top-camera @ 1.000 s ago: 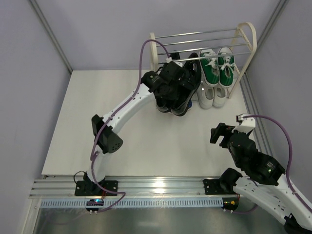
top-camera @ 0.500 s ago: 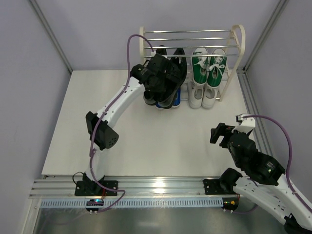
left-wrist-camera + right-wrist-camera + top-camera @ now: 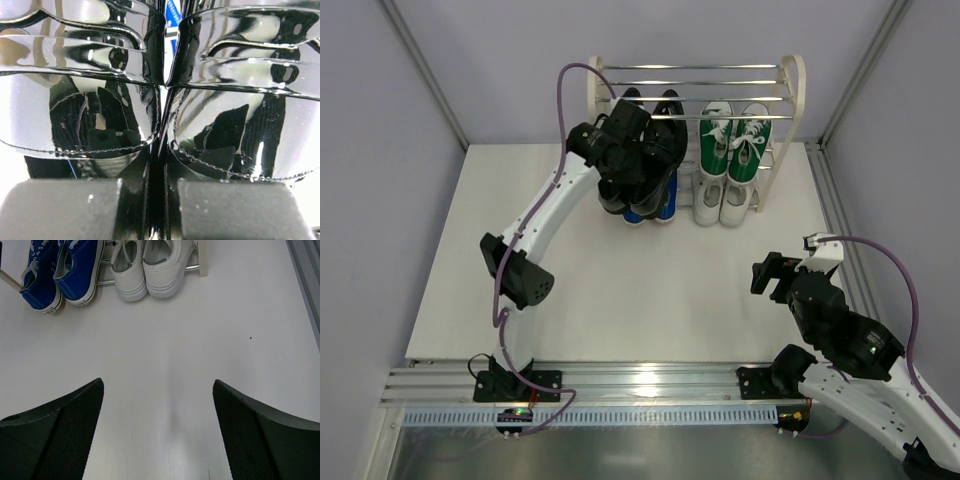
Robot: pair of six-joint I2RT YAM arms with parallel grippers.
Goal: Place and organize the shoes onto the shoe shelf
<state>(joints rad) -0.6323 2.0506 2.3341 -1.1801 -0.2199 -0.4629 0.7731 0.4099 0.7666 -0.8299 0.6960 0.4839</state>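
Glossy black leather shoes (image 3: 95,75), pinched together between the left jaws, are at the left of the upper tier of the chrome-rod shoe shelf (image 3: 790,90), beside the green sneakers (image 3: 730,145); blue sneakers (image 3: 55,270) and white sneakers (image 3: 145,270) sit below. Seemingly the last placement: next, settle them on the rods, then release. The right jaws hang spread over the white table (image 3: 165,350).

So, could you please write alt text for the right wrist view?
The right gripper hangs open over the white table; beyond it, blue sneakers and white sneakers sit side by side on the low shelf.
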